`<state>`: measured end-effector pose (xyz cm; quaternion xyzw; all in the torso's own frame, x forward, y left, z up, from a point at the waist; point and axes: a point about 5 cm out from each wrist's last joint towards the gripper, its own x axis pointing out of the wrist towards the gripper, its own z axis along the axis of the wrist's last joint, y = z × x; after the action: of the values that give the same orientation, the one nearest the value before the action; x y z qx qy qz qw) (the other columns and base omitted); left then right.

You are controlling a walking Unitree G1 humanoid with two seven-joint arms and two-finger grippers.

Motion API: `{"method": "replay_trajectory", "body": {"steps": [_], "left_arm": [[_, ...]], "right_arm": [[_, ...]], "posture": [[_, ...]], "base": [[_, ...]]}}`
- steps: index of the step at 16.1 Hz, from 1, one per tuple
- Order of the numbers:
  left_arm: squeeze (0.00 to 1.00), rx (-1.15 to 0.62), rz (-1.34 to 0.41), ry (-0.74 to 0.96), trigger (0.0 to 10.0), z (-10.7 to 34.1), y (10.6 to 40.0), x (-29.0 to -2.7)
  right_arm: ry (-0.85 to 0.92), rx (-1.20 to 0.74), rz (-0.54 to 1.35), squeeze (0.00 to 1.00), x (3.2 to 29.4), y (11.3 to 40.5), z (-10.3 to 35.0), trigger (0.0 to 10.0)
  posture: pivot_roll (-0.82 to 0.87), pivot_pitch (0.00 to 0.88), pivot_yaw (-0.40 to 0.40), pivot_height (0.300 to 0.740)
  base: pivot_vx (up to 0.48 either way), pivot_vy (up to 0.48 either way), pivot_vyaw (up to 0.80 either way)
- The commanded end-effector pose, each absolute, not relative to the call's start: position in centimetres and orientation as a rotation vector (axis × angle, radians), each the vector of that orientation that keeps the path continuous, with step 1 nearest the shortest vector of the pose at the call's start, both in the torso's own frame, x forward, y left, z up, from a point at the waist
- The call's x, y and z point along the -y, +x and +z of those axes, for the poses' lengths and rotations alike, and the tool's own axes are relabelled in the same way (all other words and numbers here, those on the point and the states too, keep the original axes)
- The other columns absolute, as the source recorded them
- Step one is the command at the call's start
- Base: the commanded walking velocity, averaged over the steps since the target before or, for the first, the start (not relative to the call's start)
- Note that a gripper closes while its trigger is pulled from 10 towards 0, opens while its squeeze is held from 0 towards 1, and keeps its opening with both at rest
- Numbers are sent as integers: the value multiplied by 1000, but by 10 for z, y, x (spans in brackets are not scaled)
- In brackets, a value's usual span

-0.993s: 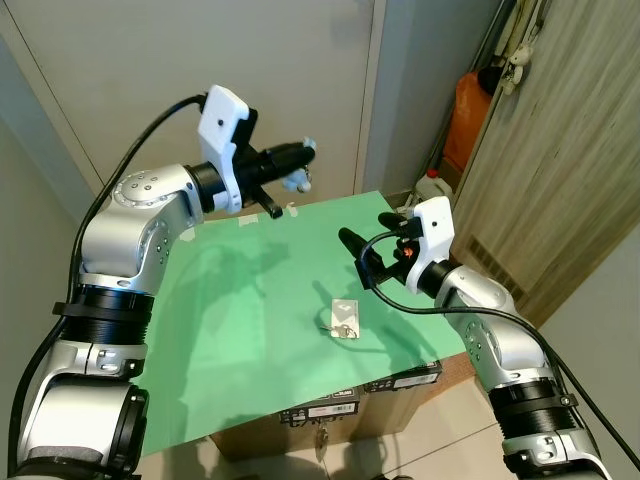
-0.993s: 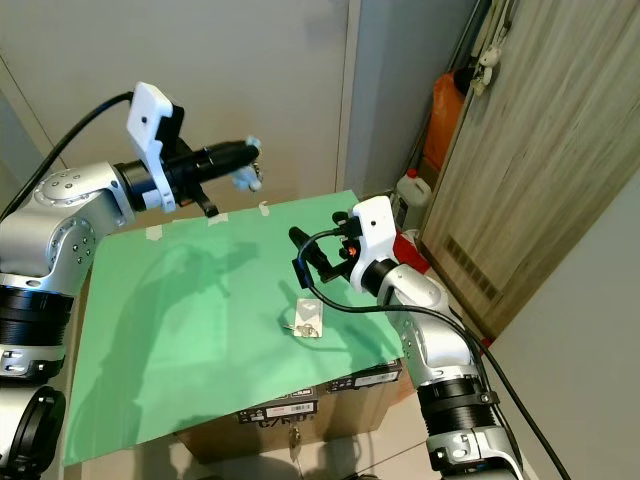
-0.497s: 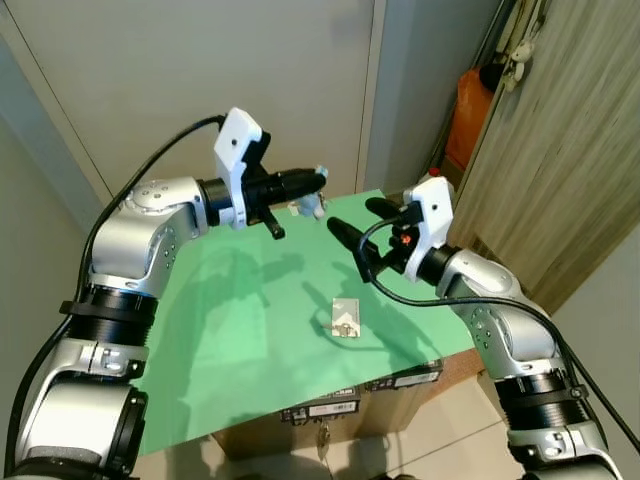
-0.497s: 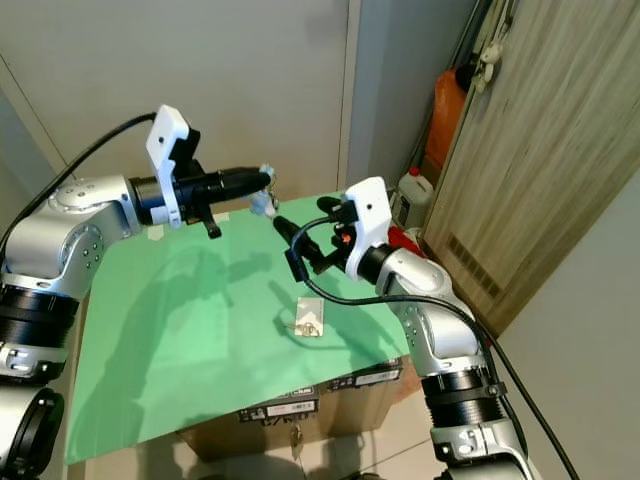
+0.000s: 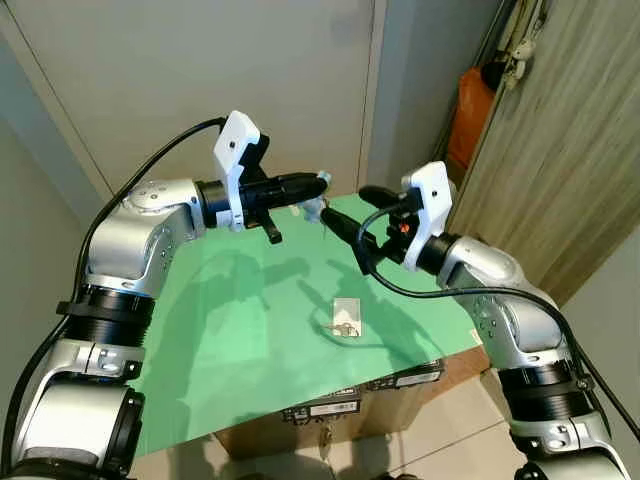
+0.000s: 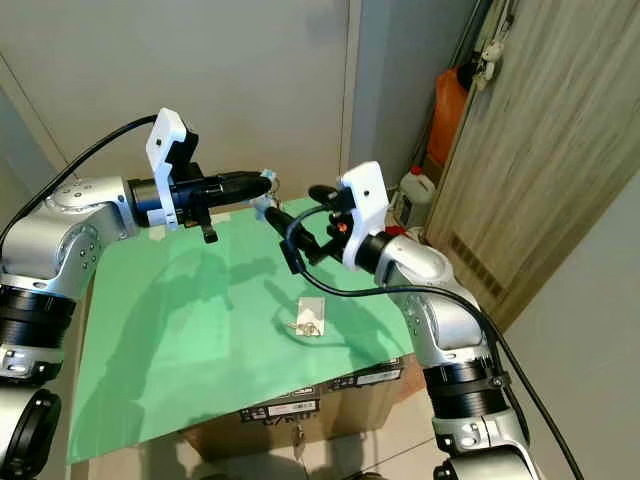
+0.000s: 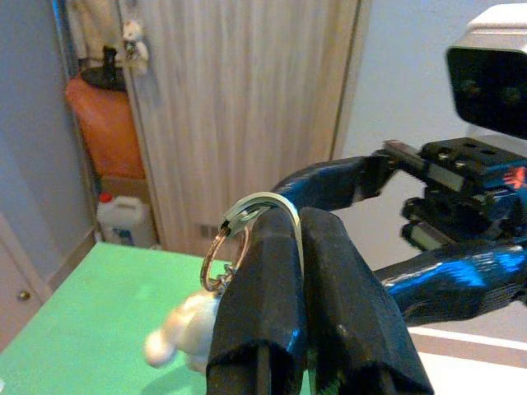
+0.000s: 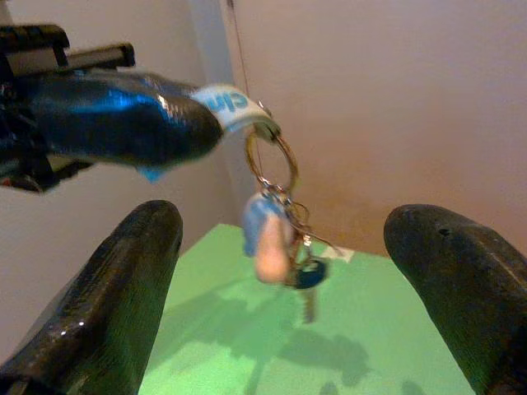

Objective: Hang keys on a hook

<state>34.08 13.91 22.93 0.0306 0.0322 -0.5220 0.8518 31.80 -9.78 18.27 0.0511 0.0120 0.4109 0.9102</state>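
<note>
My left tool [image 5: 318, 181] is clenched on the strap of the keys [image 8: 280, 239], dangling mid-frame above the green table [image 5: 250, 320]. My right tool [image 8: 288, 288] is spread wide facing them. Looks like a handover step; next, close the right tool on the ring, hook located on the white plate on the table.

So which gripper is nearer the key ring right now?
Left. The left gripper is shut on the key ring's strap; the right gripper is open, just short of it.
</note>
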Motion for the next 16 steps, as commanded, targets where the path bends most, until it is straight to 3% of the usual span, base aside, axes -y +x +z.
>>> {"method": "replay_trajectory", "body": {"steps": [1,8,10,16], "left_arm": [[0,-47,-1124,73,0,235,337,-137],[0,-7,-1166,56,0,250,337,-130],[0,32,-1199,-64,0,263,335,-127],[0,44,-1199,-96,0,266,335,-130]], "right_arm": [[98,-5,880,0,92,317,191,10000],[93,2,924,0,81,315,198,10000],[96,14,932,0,78,315,201,10000],[99,31,936,0,75,314,206,10000]], "posture": [[-3,0,66,740],[-1,0,67,740],[-3,0,70,740],[-1,0,71,740]], "base": [[0,0,0],[0,0,0],[0,0,0],[0,0,0]]}}
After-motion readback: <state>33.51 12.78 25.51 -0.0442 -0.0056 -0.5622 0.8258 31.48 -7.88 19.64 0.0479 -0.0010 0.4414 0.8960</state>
